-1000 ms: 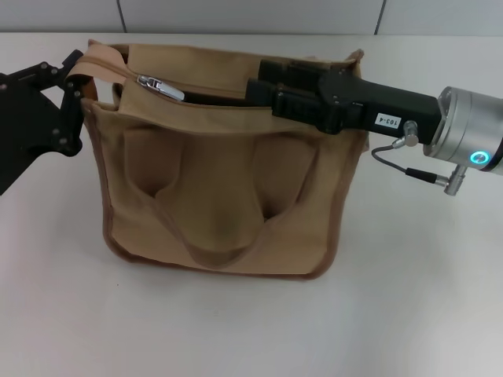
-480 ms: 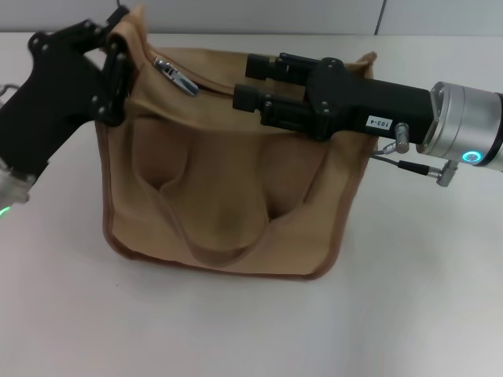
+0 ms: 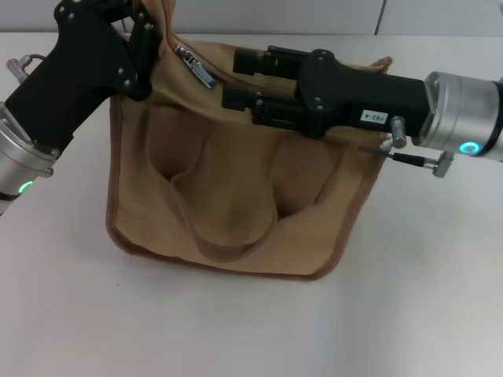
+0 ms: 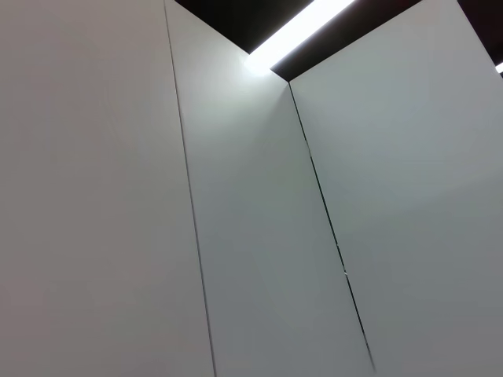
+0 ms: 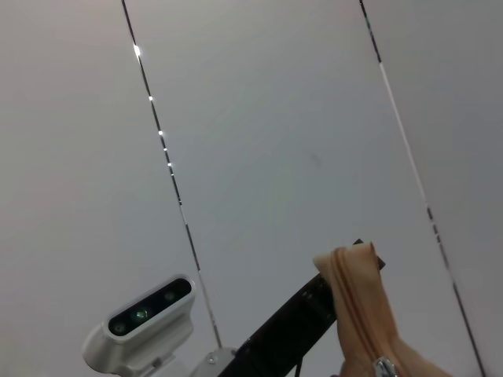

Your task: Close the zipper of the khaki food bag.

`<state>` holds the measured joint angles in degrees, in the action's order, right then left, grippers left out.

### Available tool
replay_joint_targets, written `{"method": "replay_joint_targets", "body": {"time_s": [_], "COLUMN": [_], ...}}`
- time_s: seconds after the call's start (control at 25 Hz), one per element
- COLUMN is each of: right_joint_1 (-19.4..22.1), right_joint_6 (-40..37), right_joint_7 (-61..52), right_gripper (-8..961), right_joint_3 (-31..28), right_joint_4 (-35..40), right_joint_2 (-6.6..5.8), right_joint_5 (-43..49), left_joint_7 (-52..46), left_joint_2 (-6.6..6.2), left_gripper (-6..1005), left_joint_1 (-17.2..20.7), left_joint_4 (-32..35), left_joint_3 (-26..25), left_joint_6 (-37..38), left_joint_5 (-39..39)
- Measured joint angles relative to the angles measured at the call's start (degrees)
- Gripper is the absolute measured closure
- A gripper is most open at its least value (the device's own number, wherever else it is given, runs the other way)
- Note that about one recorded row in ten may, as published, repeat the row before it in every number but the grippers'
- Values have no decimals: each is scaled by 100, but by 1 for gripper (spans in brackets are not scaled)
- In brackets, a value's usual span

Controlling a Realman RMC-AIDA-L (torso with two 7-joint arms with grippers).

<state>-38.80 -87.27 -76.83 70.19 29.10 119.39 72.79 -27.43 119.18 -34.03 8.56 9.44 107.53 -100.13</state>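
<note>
Even, bright overhead light, soft shadows, a glaring ceiling strip point(image 4: 302, 27)

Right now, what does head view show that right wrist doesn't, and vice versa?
Head only: the whole bag on the table, the right gripper open over the bag's top edge, near the pull tab, and the bag's handles and pockets.
Right wrist only: a white camera unit.
Both: the lifted bag corner with zipper, pinched by the left gripper, seen from opposite sides.
</note>
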Motion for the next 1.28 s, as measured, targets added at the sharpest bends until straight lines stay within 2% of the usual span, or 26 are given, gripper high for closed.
{"method": "replay_joint_targets", "body": {"time_s": [0.4, 1.28], "right_joint_1": [-254, -430], "right_joint_6": [219, 262], "right_joint_7": [-837, -1009], "right_gripper": [318, 318], "right_joint_3": [139, 354], "right_joint_4": [-19, -25], "right_joint_2": [-25, 8], "right_joint_5": [32, 239], "left_joint_7": [12, 56], "left_joint_2": [0, 0], "left_gripper": [954, 959], "left_joint_1": [25, -4], "left_joint_4": [3, -4], "left_joint_3": [-26, -31], "left_joint_6": [28, -47], "left_joint_5": [12, 13]}}
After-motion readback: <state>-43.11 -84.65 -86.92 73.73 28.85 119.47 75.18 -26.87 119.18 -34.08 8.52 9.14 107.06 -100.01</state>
